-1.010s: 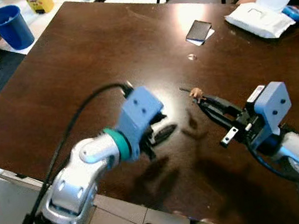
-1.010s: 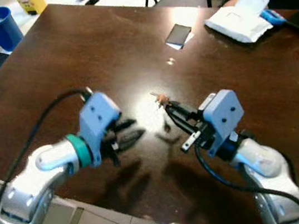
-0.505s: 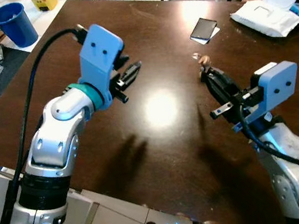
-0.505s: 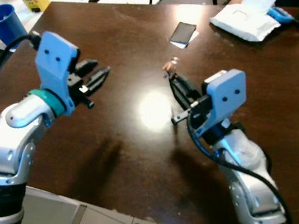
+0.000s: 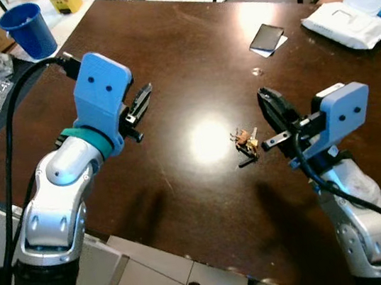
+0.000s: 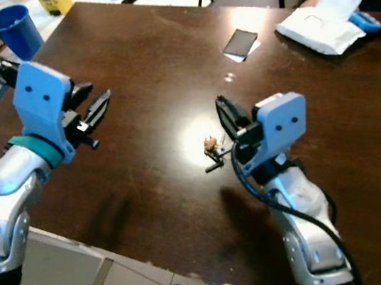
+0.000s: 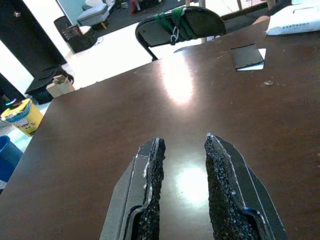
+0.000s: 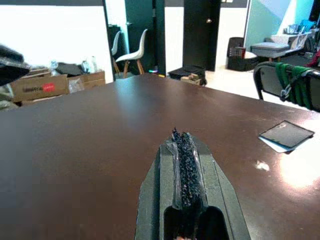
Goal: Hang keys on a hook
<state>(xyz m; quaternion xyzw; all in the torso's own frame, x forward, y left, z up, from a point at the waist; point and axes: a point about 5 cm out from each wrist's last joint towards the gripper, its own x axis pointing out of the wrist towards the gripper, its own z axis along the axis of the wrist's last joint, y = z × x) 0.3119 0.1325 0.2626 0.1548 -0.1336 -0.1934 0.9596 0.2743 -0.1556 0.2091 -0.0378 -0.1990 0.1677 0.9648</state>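
Two grippers hang above the dark table [image 5: 163, 53]; the right gripper [image 5: 268, 106] has its fingers pressed together on nothing, and the keys [image 5: 246, 143] lie on the tabletop just below and to the left of its tips; the left gripper [image 5: 140, 105], fingers apart, is raised well left of the keys.

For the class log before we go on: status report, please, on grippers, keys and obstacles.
Left gripper open, raised over table. Right gripper shut, holding nothing. Keys lying loose on the table beside the right gripper. Small metal hook seen on the chair beyond the table.
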